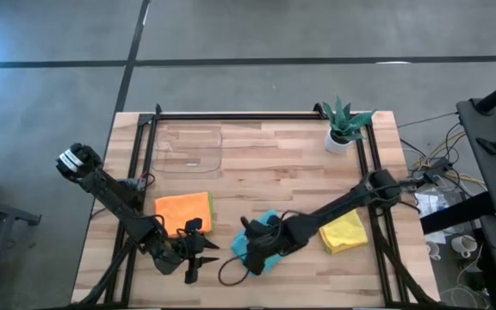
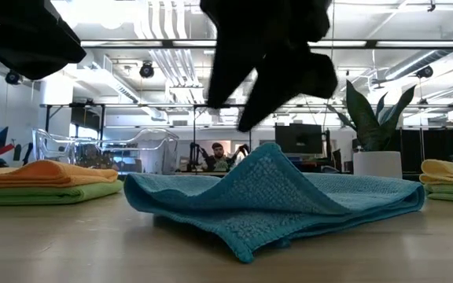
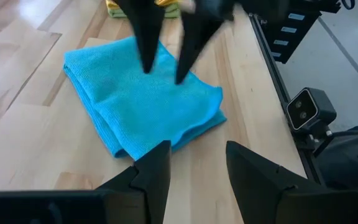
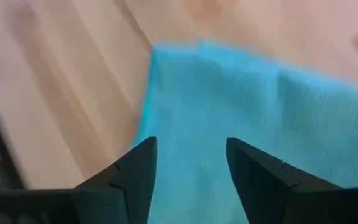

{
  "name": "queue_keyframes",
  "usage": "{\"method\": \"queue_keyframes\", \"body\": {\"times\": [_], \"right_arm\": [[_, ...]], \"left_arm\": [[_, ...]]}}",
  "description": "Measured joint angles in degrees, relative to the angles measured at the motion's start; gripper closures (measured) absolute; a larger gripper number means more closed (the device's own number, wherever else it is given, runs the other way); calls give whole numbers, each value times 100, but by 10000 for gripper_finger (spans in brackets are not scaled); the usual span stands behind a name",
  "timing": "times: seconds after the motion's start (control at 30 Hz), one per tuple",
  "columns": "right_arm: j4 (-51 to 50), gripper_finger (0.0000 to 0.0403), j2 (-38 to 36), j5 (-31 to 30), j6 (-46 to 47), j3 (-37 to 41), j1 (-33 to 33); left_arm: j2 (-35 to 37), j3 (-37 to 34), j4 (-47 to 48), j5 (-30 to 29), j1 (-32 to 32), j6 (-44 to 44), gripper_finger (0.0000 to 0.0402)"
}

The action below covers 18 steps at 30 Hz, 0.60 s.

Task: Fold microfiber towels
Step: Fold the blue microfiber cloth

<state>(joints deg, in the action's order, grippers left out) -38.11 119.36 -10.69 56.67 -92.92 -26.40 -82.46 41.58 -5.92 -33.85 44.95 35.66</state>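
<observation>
A grey-floored room surrounds the wooden counter (image 1: 265, 164). Near its front edge lies the teal towel (image 1: 250, 243), folded and rumpled. Right pincer (image 1: 257, 258) hangs just above the towel, fingers apart, released. Left pincer (image 1: 198, 255), just beside the towel, likewise spread, grasping nothing.

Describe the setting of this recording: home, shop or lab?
Likely an open-plan lab or workshop: exposed ceiling ducts with strip lights, monitors on desks behind, a concrete floor, and a framed wooden table.
</observation>
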Motion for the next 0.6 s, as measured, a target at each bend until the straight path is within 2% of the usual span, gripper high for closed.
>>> {"method": "queue_keyframes", "body": {"times": [0.2,0.37,0.43,0.6], "right_arm": [[-2063,215,1468,-15,299,-2231,-284],[-2867,215,2512,-198,74,-4008,-280],[-2877,215,2668,-281,-1,-4188,-281],[-2797,215,2576,-315,159,-3697,-218]], "left_arm": [[0,0,43,2,0,-2,262],[-2,0,40,71,2,37,262],[-2,0,43,91,2,119,262],[-2,0,50,170,0,144,262]]}}
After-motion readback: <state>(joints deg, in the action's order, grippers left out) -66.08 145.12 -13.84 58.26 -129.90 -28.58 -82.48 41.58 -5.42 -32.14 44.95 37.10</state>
